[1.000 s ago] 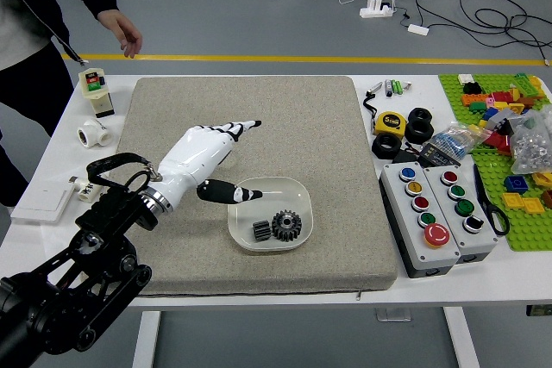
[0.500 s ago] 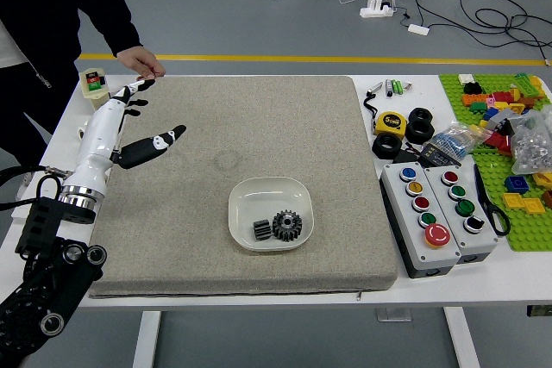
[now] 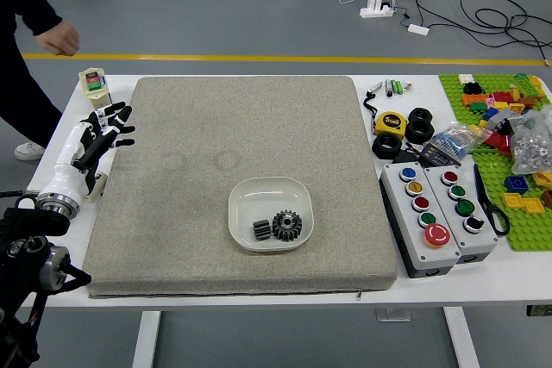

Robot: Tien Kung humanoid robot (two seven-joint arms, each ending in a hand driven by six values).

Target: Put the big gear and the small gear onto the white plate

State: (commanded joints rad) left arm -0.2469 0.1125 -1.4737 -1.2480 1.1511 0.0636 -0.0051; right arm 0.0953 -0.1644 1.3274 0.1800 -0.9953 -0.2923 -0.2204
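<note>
Head view shows the big gear (image 3: 286,225) and the small gear (image 3: 262,230) lying side by side on the white plate (image 3: 257,199), toward its near edge, with the small gear on the left. The plate sits on a grey-beige mat (image 3: 185,196) spread over a white table (image 3: 515,275). At the left, the robot's left hand (image 3: 84,146) is raised over the mat's left border and the adjoining tabletop, its fingers loosely spread and gripping nothing, well apart from both gears. Beyond the table's far left corner, a person in dark clothing lowers a hand (image 3: 60,39) over the floor, clear of the robot. Along the right stand a yellow tape measure (image 3: 390,123), two button boxes (image 3: 421,247) and black-handled scissors (image 3: 491,213), beside a green building plate (image 3: 528,232) strewn with colored bricks (image 3: 476,100).
</note>
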